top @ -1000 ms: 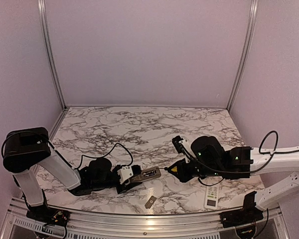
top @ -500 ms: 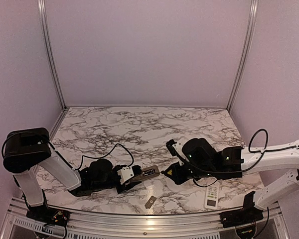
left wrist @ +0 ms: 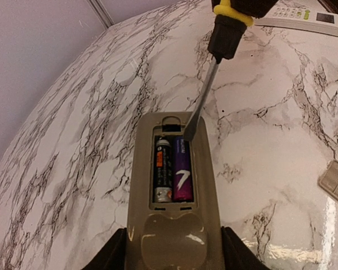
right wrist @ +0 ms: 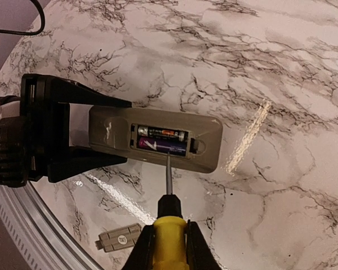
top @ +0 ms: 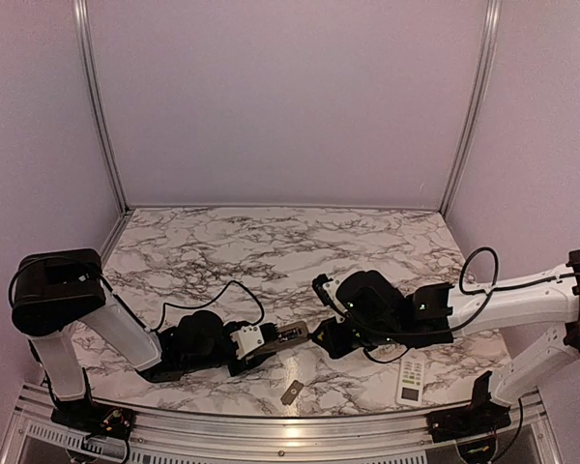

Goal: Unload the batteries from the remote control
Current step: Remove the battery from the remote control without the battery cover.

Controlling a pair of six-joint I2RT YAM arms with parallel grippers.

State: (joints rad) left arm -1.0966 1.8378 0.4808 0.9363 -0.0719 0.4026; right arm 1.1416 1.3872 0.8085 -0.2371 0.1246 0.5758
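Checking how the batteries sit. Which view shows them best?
Left wrist: the batteries lie side by side in the open compartment of the remote, large and sharp. Right wrist shows both too, smaller, beyond the screwdriver. From the top view they are too small to make out.

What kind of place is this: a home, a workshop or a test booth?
Probably a robot test booth: plain lilac walls framed by aluminium posts, a marble-patterned table, and a left arm and a right arm mounted on a metal rail at its near edge.
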